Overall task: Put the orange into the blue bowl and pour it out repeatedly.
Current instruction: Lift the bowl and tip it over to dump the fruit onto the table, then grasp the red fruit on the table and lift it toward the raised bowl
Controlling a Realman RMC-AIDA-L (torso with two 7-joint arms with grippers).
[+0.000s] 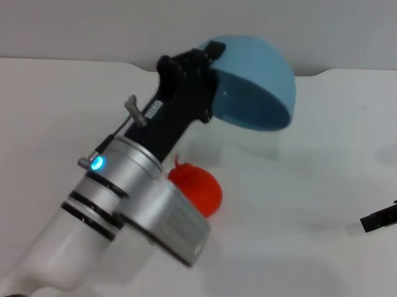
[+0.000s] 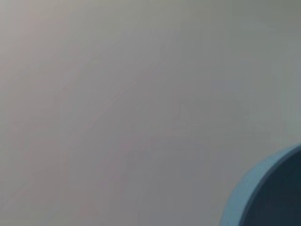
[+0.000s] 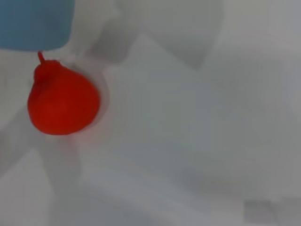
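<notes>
My left gripper (image 1: 213, 58) is shut on the rim of the blue bowl (image 1: 259, 85) and holds it lifted above the table, tipped on its side with the opening facing down and toward me. The bowl's inside looks empty. Its edge shows in the left wrist view (image 2: 268, 193). The orange (image 1: 200, 191) lies on the white table below the bowl, partly hidden behind my left wrist. In the right wrist view the orange (image 3: 63, 103) is bright red with a thin stem, beneath the bowl (image 3: 35, 23). My right gripper (image 1: 382, 220) sits parked at the right edge.
The white table (image 1: 314, 191) ends in a far edge against a grey wall (image 1: 92, 21). My left forearm (image 1: 118, 204) crosses the near left part of the table.
</notes>
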